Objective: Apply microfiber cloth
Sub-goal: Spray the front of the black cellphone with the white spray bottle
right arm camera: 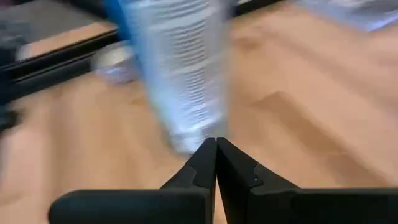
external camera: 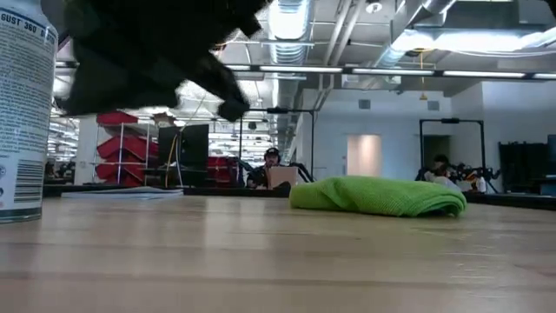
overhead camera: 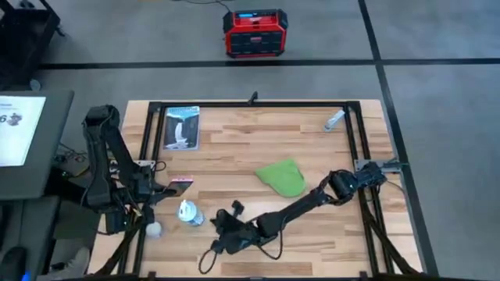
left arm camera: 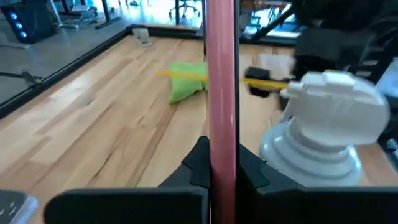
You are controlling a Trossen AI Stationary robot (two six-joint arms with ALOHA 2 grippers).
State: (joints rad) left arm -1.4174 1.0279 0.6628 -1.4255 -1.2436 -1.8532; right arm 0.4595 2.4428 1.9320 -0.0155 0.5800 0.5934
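High view: soft bright green microfiber cloth (overhead camera: 282,178) lay bunched mid-worktop (overhead camera: 258,140). Left hand (overhead camera: 173,186) gripped a pink-backed phone (overhead camera: 180,182); right hand (overhead camera: 225,221), closed and empty. Limp, light; pinch a raised fold.

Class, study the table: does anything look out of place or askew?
Nothing spilled or damaged. The microfiber cloth lies bunched mid-table, untouched. The left gripper clamps a pink phone on edge, beside an upright spray can.

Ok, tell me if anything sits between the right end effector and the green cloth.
Nothing visible does. The right end effector hangs shut near the spray can, and the green cloth lies apart on bare wood. Only the right arm's own links stretch beside that path.
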